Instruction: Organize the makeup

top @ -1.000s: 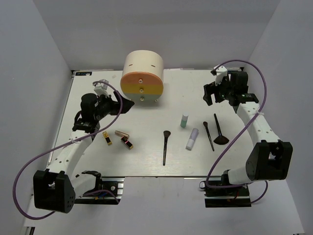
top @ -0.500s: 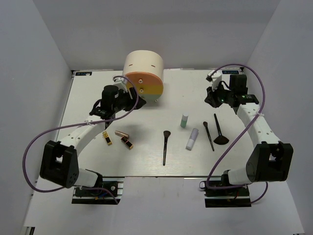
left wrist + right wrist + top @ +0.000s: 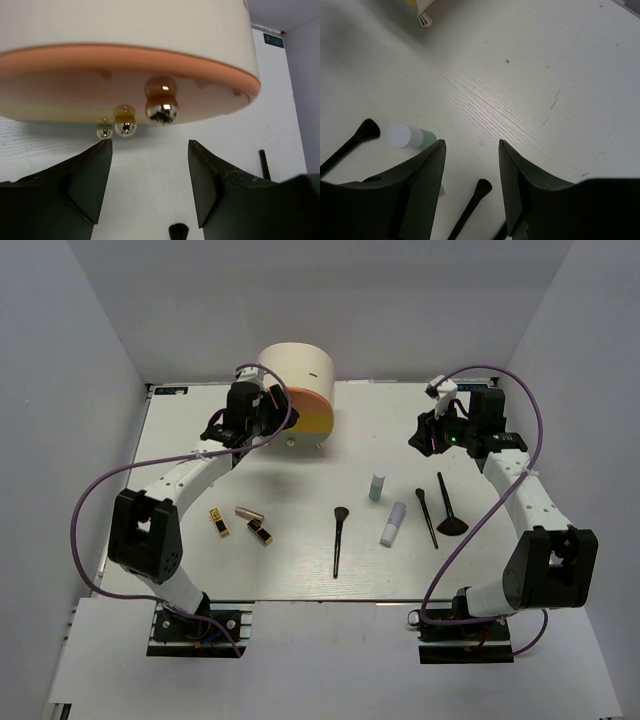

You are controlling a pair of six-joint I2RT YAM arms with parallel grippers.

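- Cream box (image 3: pixel 295 370) with orange-yellow drawer fronts stands at the back of the surface (image 3: pixel 300 475).
- Only the overhead view shows all the makeup, lying untouched nearer than the box: lipsticks (image 3: pixel 250 512) to its near left, long brush (image 3: pixel 338 540) straight before it, and green bottle (image 3: pixel 377 486), white tube (image 3: pixel 393 523), thin brush (image 3: pixel 427 517) and fan brush (image 3: pixel 447 505) to its near right.
- The left wrist view shows three shiny drawer knobs (image 3: pixel 161 110), just beyond the left claw (image 3: pixel 150 165), which is released and empty.
- Right wrist view shows the right claw (image 3: pixel 472 165) also released and empty, with the green bottle beside one finger.
- Since a second ago, the left arm has swung a little closer to the box front. The right claw has barely shifted and the makeup is unmoved.
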